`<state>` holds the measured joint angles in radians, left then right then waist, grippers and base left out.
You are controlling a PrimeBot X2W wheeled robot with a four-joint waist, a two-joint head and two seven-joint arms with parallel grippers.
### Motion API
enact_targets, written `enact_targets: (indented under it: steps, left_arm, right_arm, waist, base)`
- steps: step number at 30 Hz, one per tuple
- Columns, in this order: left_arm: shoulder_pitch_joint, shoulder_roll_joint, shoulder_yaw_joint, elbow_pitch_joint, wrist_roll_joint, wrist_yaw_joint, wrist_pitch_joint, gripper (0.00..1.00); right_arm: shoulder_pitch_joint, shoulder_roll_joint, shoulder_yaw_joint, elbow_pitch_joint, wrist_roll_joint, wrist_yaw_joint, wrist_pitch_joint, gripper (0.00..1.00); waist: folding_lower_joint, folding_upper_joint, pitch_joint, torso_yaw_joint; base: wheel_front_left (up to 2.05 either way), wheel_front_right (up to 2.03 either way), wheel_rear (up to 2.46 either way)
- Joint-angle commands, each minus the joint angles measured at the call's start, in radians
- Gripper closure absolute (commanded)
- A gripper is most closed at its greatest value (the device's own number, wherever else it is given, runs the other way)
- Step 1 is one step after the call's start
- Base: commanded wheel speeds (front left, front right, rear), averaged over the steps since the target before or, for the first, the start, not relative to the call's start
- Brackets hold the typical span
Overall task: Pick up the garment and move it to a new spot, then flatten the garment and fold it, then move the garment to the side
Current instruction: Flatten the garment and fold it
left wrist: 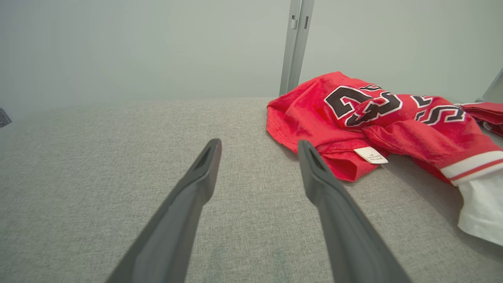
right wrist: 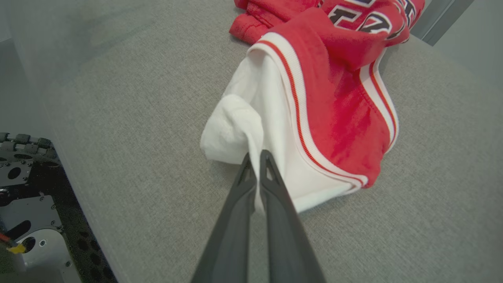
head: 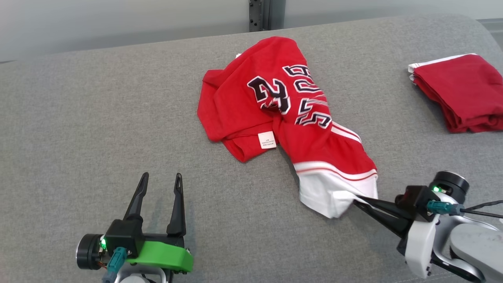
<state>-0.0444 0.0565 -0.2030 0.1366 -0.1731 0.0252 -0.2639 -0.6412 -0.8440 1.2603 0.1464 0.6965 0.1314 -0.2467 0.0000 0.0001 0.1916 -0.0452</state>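
Across the whole head view spreads a grey woven surface (head: 78,118), and on it, at centre and a little toward the top, lies the garment (head: 235,106) — a red jersey with black, white-edged numerals, crumpled and twisted, its white hem band running down toward the lower right. At the upper right edge of the frame, well apart from it, sits a folded red cloth pile (head: 463,90) with a white stripe along its top. The right gripper (head: 355,202) comes in from the lower right, its two dark fingers pressed together on a pinch of the white hem; the right wrist view shows the cloth caught between them. The left gripper (head: 162,176) stands at the lower left — fingers spread wide, holding nothing, clear of the jersey. A small white label (head: 267,140) shows on the garment's lower red fold, its print too small to read.
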Motion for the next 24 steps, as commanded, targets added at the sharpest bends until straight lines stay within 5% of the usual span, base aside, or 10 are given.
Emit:
enact_targets:
  steps: [1,4,5,6,14,19,24]
  left_arm:
    - [0.012,0.006,0.002,-0.002,0.010,-0.004,0.000,0.00]
    - [0.014,0.006,0.004,-0.001,0.011,-0.005,0.000,0.00]
    - [0.015,0.005,0.004,0.000,0.011,-0.005,0.000,0.00]
    - [0.016,0.005,0.004,0.001,0.011,-0.006,0.000,0.00]
    - [0.031,0.004,0.006,0.006,0.005,-0.001,0.000,0.00]
    - [0.037,0.002,0.005,0.004,0.003,-0.005,0.000,0.00]
    - [0.020,0.001,-0.008,0.007,0.002,-0.012,0.000,0.00]
  right_arm:
    - [0.014,-0.017,0.007,-0.002,0.006,-0.001,0.013,1.00]
    - [0.021,-0.033,0.013,0.017,0.009,-0.001,0.012,0.95]
    - [0.033,-0.033,0.015,0.032,0.033,-0.001,0.020,0.60]
    - [0.043,-0.031,0.016,0.040,0.053,-0.001,0.029,0.00]
    - [0.101,-0.072,-0.003,0.029,0.220,-0.001,0.008,0.00]
    - [0.116,-0.123,-0.153,0.016,0.311,-0.001,-0.018,0.00]
    - [0.136,-0.066,-0.266,0.111,0.290,-0.001,-0.019,0.00]
  waist:
    - [0.0000,-0.0001,-0.005,-0.008]
    - [0.0000,-0.0001,-0.010,-0.016]
    - [0.0000,-0.0001,-0.012,-0.019]
    - [0.0000,-0.0001,-0.014,-0.021]
    - [0.0000,-0.0001,-0.036,-0.033]
    - [0.0000,-0.0001,-0.047,-0.032]
    - [0.0000,-0.0001,-0.039,0.006]
  base:
    - [0.00,0.00,0.00]
    - [0.00,0.00,0.00]
    - [0.00,0.00,0.00]
    - [0.00,0.00,0.00]
    - [0.00,0.00,0.00]
    - [0.00,0.00,0.00]
    - [0.00,0.00,0.00]
